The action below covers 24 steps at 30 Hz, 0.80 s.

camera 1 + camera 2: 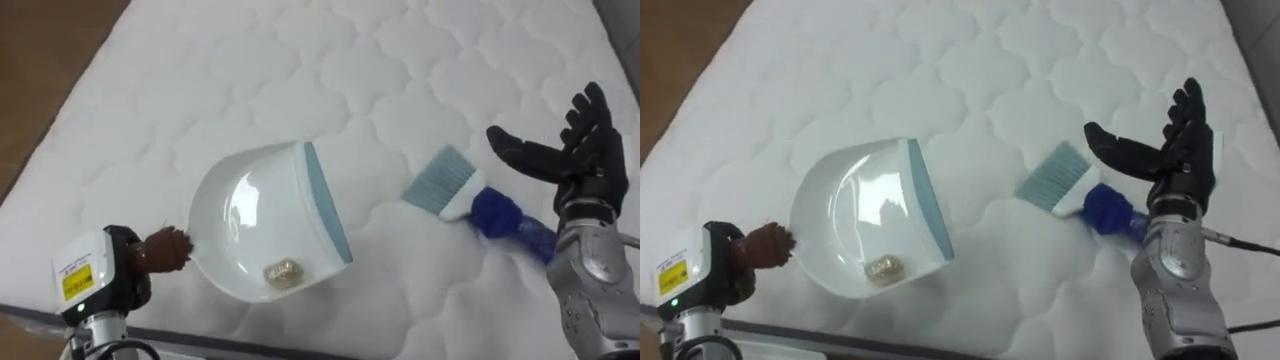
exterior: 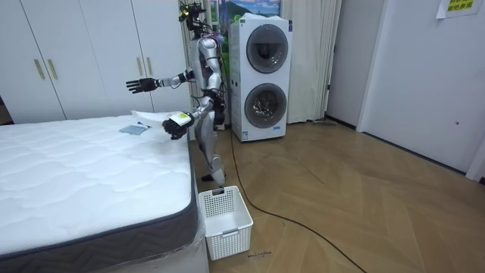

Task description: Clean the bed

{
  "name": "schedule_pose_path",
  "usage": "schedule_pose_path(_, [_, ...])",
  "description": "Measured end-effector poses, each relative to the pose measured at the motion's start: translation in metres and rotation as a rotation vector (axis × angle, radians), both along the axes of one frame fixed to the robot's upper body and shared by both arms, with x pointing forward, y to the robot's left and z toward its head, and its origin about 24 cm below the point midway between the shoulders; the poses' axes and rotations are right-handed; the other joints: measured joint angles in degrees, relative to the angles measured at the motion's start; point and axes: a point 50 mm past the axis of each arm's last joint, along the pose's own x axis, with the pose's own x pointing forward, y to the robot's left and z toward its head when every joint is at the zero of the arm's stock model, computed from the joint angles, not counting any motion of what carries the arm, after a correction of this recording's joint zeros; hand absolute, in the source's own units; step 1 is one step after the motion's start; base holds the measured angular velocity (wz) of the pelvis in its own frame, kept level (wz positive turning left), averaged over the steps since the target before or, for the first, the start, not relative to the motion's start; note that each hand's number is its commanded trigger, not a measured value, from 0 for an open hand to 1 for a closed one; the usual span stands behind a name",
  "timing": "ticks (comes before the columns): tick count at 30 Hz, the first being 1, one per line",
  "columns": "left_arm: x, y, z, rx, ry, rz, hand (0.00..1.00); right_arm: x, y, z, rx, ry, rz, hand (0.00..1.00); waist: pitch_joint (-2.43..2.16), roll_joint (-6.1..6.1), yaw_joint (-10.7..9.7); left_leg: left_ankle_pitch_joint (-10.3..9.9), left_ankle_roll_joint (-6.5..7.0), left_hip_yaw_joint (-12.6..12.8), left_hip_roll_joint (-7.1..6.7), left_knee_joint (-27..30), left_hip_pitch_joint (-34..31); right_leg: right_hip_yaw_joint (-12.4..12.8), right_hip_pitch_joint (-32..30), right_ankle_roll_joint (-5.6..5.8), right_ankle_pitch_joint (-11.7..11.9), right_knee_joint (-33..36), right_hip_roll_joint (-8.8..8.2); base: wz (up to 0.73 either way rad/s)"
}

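Note:
A white dustpan point(image 1: 255, 215) with a grey-blue lip hangs tilted just over the white quilted mattress point(image 1: 300, 70). My left hand point(image 1: 120, 265) at the lower left is shut on its brown handle point(image 1: 165, 250). A small beige scrap point(image 1: 283, 272) lies inside the pan. To the right, a brush point(image 1: 460, 190) with pale blue bristles and a blue handle rests on the mattress. My right hand point(image 1: 575, 155) hovers open above the handle's end, apart from it, fingers spread. In the room view I stand at the bed's far corner, right hand point(image 2: 140, 85) stretched out over the bed.
The mattress's near edge runs just below the dustpan, and wooden floor point(image 1: 40, 60) shows past its left side. A white slatted basket point(image 2: 224, 220) stands on the floor by the bed's corner. Stacked washing machines point(image 2: 261, 76) rise behind me, wardrobes point(image 2: 68, 53) beyond the bed.

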Motion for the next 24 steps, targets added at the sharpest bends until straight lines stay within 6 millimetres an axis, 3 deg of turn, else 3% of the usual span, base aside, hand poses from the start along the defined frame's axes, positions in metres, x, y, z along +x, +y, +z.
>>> schedule_pose_path(2, [0.001, -0.005, -0.001, -0.019, -0.004, -0.006, 1.0, -0.001, -0.001, 0.002, -0.044, -0.007, -0.031, 0.0, 0.09, -0.23, 0.34, 0.7, -0.47, -2.95, -0.8, 0.97, -0.86, -0.81, 1.48, -0.11, -2.02, 0.47, -0.09, 0.96])
schedule_pose_path(4, [0.001, -0.009, -0.003, -0.034, 0.002, -0.012, 1.0, -0.001, -0.001, 0.004, -0.063, -0.024, -0.043, 0.0, 0.18, -0.13, 0.61, 2.01, -0.41, -1.09, -0.42, 0.89, -1.77, -2.37, 2.77, -0.23, -3.5, 1.14, -0.33, 1.19])
schedule_pose_path(6, [0.005, -0.012, 0.0, -0.052, -0.011, -0.023, 1.0, -0.005, -0.003, 0.005, -0.067, -0.043, -0.074, 0.0, 0.2, -0.45, -0.4, 5.25, 0.73, 6.42, 0.89, -1.03, -2.67, -5.55, 3.78, -0.68, -4.7, 1.1, -0.86, 1.6])
schedule_pose_path(7, [0.008, -0.014, 0.004, -0.066, -0.037, -0.026, 1.0, -0.005, -0.004, 0.008, -0.074, -0.06, -0.085, 0.0, 0.37, -0.55, -1.43, 7.54, 2.06, 13.49, 2.08, -2.39, -3.41, -9.03, 3.4, -1.33, -5.4, 0.86, -2.07, 1.48])
schedule_pose_path(8, [0.01, -0.015, 0.006, -0.08, -0.056, -0.033, 1.0, -0.005, -0.005, 0.011, -0.079, -0.072, -0.093, 0.0, 0.63, -0.16, -1.36, 5.65, 3.75, 19.76, 4.82, 2.32, -4.23, -14.0, 3.86, -2.01, -6.41, 1.82, -3.15, 1.31])
schedule_pose_path(9, [0.009, -0.015, 0.005, -0.081, -0.054, -0.035, 1.0, -0.006, -0.004, 0.01, -0.077, -0.07, -0.09, 0.0, 0.72, 0.08, -1.43, 3.84, 4.04, 21.22, 5.81, 5.48, -3.95, -16.48, 4.7, -2.02, -6.69, 2.01, -3.37, 1.02])
schedule_pose_path(11, [0.011, -0.016, 0.005, -0.099, -0.035, -0.053, 1.0, -0.009, -0.002, 0.009, -0.076, -0.07, -0.074, 0.0, 1.12, 0.83, -2.04, -1.71, 2.04, 23.72, 8.7, 11.49, -0.08, -22.69, 7.85, -1.86, -7.75, 2.56, -3.42, 0.93])
schedule_pose_path(12, [0.011, -0.017, 0.005, -0.105, -0.029, -0.059, 1.0, -0.009, -0.002, 0.01, -0.076, -0.072, -0.07, 0.0, 1.17, 0.89, -2.35, -2.41, 1.64, 24.0, 8.9, 11.42, 0.61, -23.34, 8.17, -1.68, -8.06, 3.22, -3.65, 0.88])
schedule_pose_path(13, [0.012, -0.018, 0.005, -0.115, -0.024, -0.069, 1.0, -0.006, 0.0, 0.012, -0.076, -0.082, -0.056, 0.0, 1.34, 1.03, -2.84, -2.95, 1.55, 24.12, 8.21, 9.9, 0.7, -24.18, 8.36, -1.29, -8.61, 4.94, -4.3, 0.76])
schedule_pose_path(16, [0.013, -0.018, 0.005, -0.123, -0.02, -0.073, 1.0, -0.005, 0.005, 0.018, -0.119, -0.104, -0.024, 0.0, 1.28, 0.96, -3.42, -2.94, 1.97, 24.02, 5.63, 5.36, 0.82, -22.16, 6.51, -1.25, -8.77, 8.78, -6.23, 0.6])
schedule_pose_path(20, [0.014, -0.019, 0.005, -0.13, -0.024, -0.08, 1.0, -0.004, 0.009, 0.022, -0.158, -0.118, -0.003, 0.0, 1.12, 0.98, -2.38, -2.34, 3.26, 23.98, 2.12, 3.31, 1.99, -20.79, 6.19, -1.22, -8.77, 13.35, -9.89, 0.34])
schedule_pose_path(24, [0.018, -0.018, 0.008, -0.133, -0.04, -0.082, 1.0, -0.003, 0.012, 0.021, -0.19, -0.112, 0.022, 0.0, 1.03, 0.9, -1.6, -3.22, 5.29, 22.99, 0.45, 3.79, 1.98, -19.16, 6.01, -0.64, -8.43, 16.72, -12.17, 0.37])
